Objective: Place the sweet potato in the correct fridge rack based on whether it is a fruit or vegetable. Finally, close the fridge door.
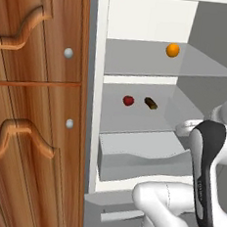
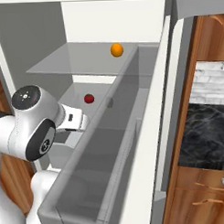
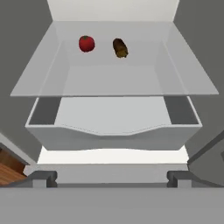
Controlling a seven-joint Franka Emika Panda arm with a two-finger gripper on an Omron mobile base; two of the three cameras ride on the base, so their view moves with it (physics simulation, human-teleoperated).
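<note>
Though ahead, sweet potato (image 3: pixel 120 47) beyond jaws.

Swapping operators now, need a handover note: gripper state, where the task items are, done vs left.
Gripper: open and empty, back from the fridge front, facing the shelves.
Sweet potato: lying on the lower fridge rack, right beside the red ball, apart from it. Orange ball sits on the upper rack. Grey drawer tub is below the lower rack.
Done: sweet potato appears placed on the rack and released.
Left: fridge door is open wide; pull the arm clear and swing it shut.
</note>
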